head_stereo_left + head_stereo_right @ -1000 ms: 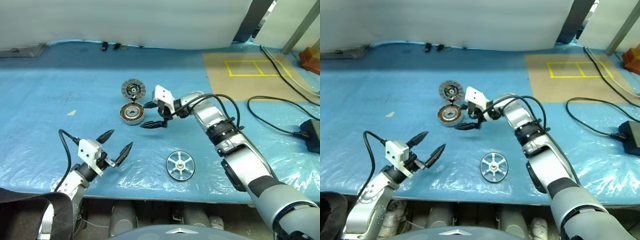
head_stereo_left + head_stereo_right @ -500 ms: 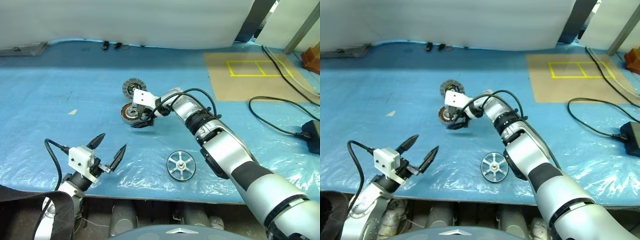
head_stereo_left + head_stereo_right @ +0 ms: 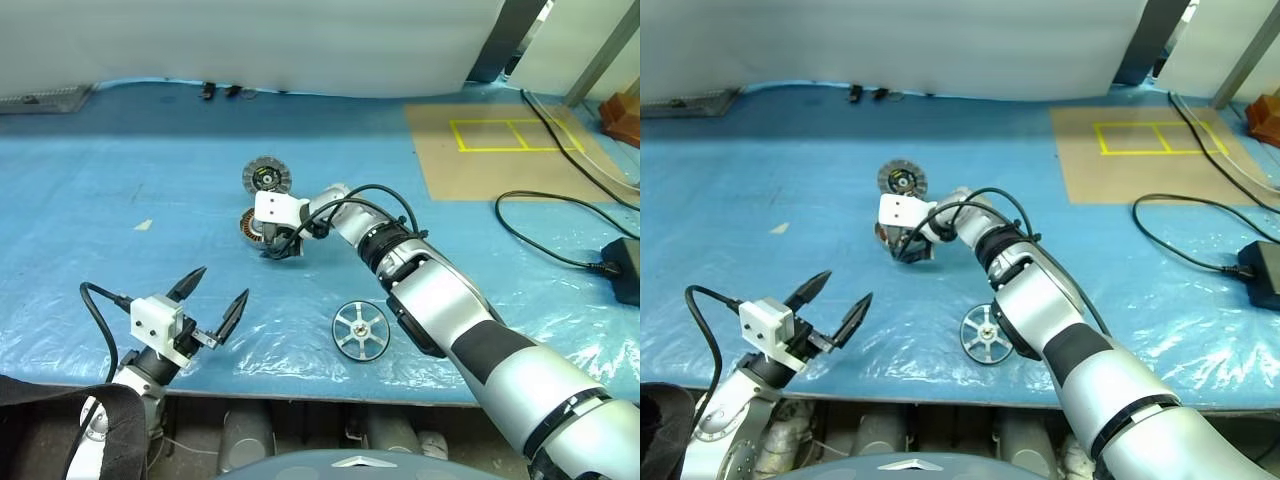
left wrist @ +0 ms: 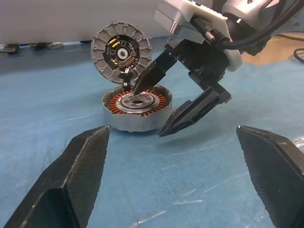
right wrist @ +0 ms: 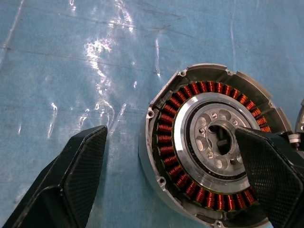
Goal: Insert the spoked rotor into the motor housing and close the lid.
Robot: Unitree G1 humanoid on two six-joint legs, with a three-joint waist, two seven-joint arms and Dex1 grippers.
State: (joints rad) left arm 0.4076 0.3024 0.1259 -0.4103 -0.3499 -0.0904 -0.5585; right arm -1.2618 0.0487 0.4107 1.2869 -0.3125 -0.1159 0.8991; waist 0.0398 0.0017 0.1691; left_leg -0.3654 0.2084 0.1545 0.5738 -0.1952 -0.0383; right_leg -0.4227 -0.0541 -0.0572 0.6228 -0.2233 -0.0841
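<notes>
- Right gripper [image 4: 178,99] has swung left across the table, now straddling the housing [image 4: 137,108]: one finger over its centre, other just outside the rim, jaws wide, nothing held
- left gripper [image 3: 211,300] low near table edge, jaws wide, empty, well apart from the parts
- lid [image 3: 266,177] stands tilted open behind housing
- rotor [image 3: 361,330] lies flat near front edge, right of left gripper, untouched

Bright, even overhead lighting, white glare streaks on the wrinkled blue plastic sheet [image 3: 120,200], soft short shadows, wrist views' near fingers slightly soft, head views sharp.
</notes>
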